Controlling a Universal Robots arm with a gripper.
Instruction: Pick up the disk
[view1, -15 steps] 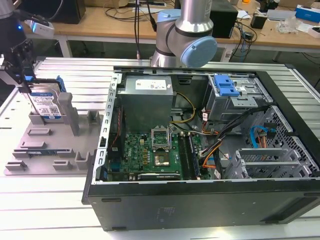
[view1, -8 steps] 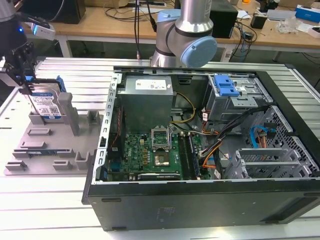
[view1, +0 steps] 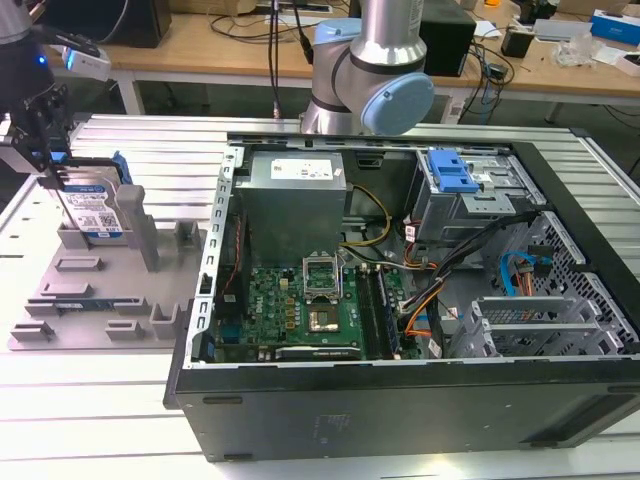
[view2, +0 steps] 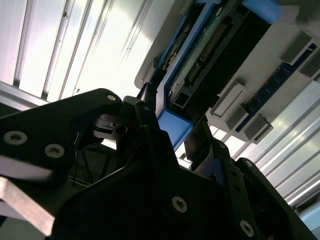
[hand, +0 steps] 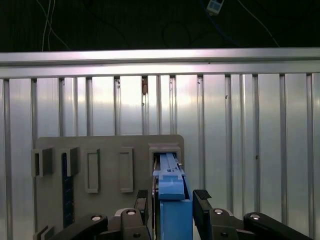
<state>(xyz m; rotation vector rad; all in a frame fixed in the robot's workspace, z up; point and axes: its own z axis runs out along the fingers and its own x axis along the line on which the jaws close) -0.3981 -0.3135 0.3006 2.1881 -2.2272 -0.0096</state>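
Fingers (hand: 142, 201) of the gripper (hand: 172, 199) sit open on either side of the disk (hand: 171, 172), not yet clamped on its blue-railed edge in the first wrist view. At the upper left of the exterior view the gripper (view1: 50, 178) is around one end of the disk (view1: 98, 215), which stands upright on edge (label facing the camera) in a slot of the grey holder (view1: 100, 300). Right of the holder lies the open computer case (view1: 400, 410) on the slatted metal table (view1: 90, 420).

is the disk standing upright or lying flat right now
Upright, on edge: in the exterior view the disk stands vertically in a slot of the grey holder, with the pincer at its upper end.
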